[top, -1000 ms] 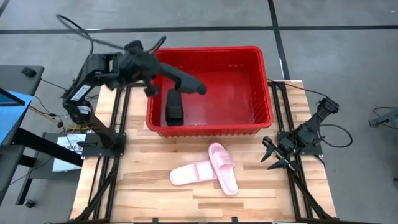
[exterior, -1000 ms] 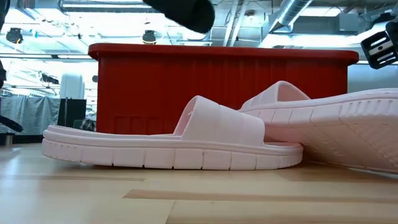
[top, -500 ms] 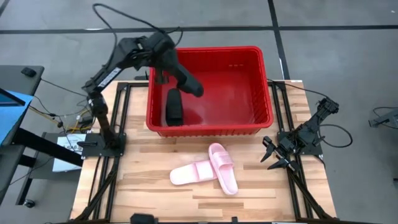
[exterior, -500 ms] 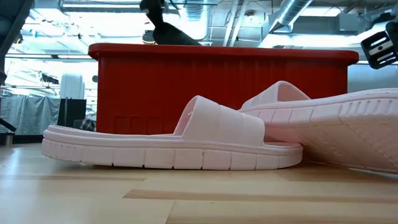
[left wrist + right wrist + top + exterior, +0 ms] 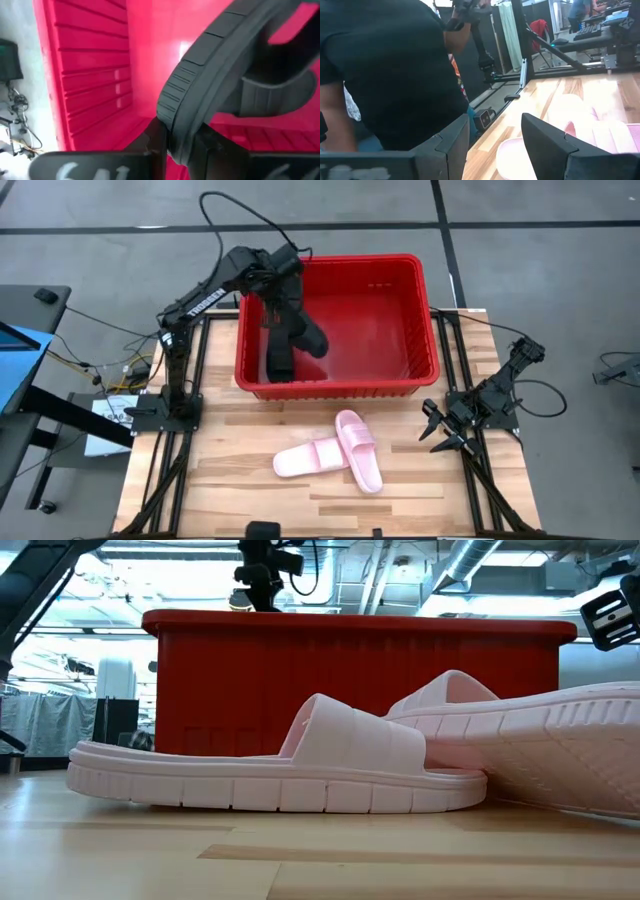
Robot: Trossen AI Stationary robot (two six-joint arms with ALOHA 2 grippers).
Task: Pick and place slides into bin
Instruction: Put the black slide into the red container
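2 black slides sit at the bin's (image 5: 420, 320) left end, 1 flat on its floor (image 5: 279, 352), 1 (image 5: 308, 332) clamped edge-on in the left gripper (image 5: 180, 145), while 2 pink slides (image 5: 340, 452) lie nearer the idle, open right gripper (image 5: 495, 135).

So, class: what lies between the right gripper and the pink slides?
In the high view, only bare table separates the right gripper from the pink slides.

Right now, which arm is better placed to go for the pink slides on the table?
Probably the right. Its gripper hangs free beside the pink slides, fingers open. The left gripper is over the bin, shut on a black slide it has yet to release.
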